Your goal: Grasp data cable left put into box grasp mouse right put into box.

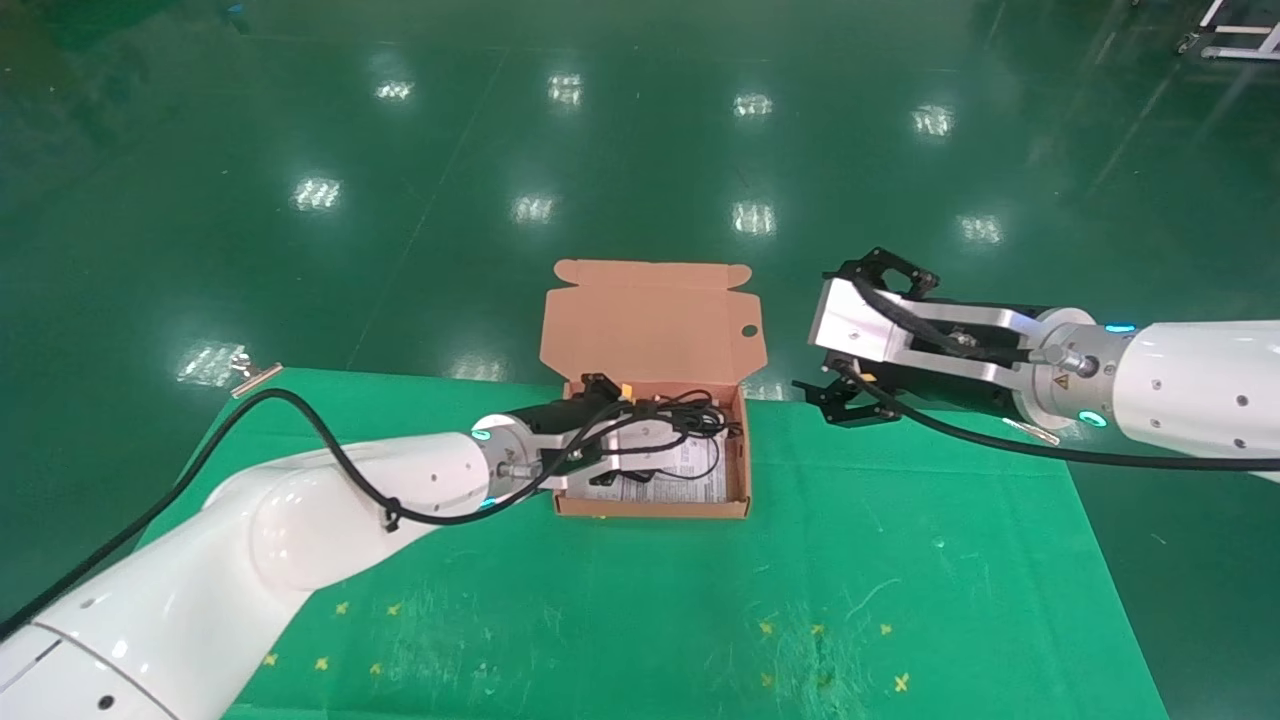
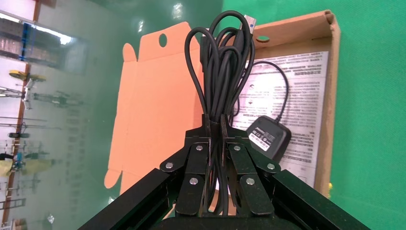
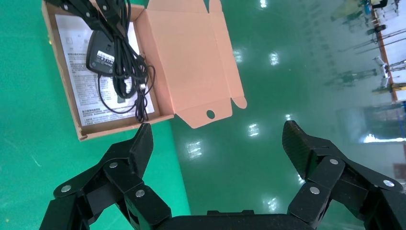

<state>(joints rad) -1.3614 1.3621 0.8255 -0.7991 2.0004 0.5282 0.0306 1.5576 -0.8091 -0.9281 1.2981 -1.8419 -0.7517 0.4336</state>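
The salmon-orange box (image 1: 650, 508) stands open on the green cloth, its lid (image 1: 650, 320) raised at the back. My left gripper (image 1: 650, 435) hovers over the box, shut on the data cable (image 1: 695, 418), a looped black bundle. In the left wrist view the gripper (image 2: 215, 122) pinches the bundle (image 2: 218, 67) at its middle. The black mouse (image 2: 268, 136) lies underside up on the white printed sheet (image 2: 301, 81) inside the box (image 2: 330, 96). My right gripper (image 1: 845, 400) is open and empty, right of the box. The right wrist view shows that gripper (image 3: 218, 139), the box (image 3: 124, 125) and the mouse (image 3: 100, 52).
The green cloth table (image 1: 800, 600) has yellow cross marks near its front. Its far edge runs just behind the box, with glossy green floor (image 1: 640, 150) beyond. A metal clip (image 1: 255, 378) sits at the far left corner.
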